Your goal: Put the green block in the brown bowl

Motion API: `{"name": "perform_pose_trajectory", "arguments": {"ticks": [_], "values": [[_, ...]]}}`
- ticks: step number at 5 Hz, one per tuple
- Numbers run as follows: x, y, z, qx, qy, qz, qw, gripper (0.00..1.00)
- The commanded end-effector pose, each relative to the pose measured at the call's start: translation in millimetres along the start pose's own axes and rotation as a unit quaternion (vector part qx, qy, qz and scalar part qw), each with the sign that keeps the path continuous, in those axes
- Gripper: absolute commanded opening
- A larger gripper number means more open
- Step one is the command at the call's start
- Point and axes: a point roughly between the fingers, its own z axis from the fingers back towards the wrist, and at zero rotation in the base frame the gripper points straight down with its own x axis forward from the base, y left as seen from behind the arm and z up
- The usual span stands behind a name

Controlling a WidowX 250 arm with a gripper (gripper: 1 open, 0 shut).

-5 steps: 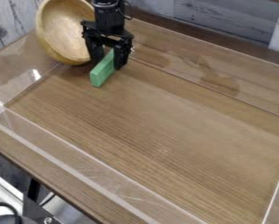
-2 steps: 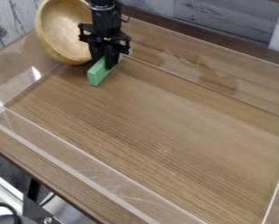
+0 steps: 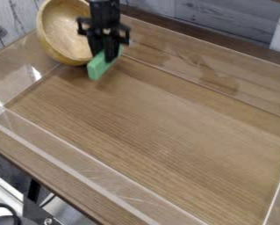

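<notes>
My gripper [image 3: 104, 51] points straight down, its dark fingers pressed together on the upper end of the green block [image 3: 100, 66]. The block hangs out below the fingers, slanting down and to the left in the camera view, with its lower end close over the wooden table [image 3: 166, 132]; I cannot tell whether that end touches the wood or clears it.

The brown bowl [image 3: 62, 31] lies to the left of my gripper and a little farther back, just beside it, tipped so that its hollow faces the camera. The block's long axis runs roughly from my fingers toward the near-left, so its free end points past the bowl's lower rim, not into the hollow.

That is what the next move turns on, as I judge it: I need enough height for the dangling end to pass over the thick rim, then a short carry leftward until the block is over the hollow.
</notes>
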Motion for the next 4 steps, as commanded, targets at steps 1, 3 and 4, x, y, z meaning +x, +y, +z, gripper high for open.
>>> {"name": "perform_pose_trajectory", "arguments": {"ticks": [1,3,4], "values": [[5.0,10,70.8,0.007,-0.076,0.016,0.997,0.0],[19.9,45,66.8,0.013,-0.081,0.048,0.9955,0.0],[21.6,48,53.0,0.02,-0.077,0.054,0.9954,0.0]]}}
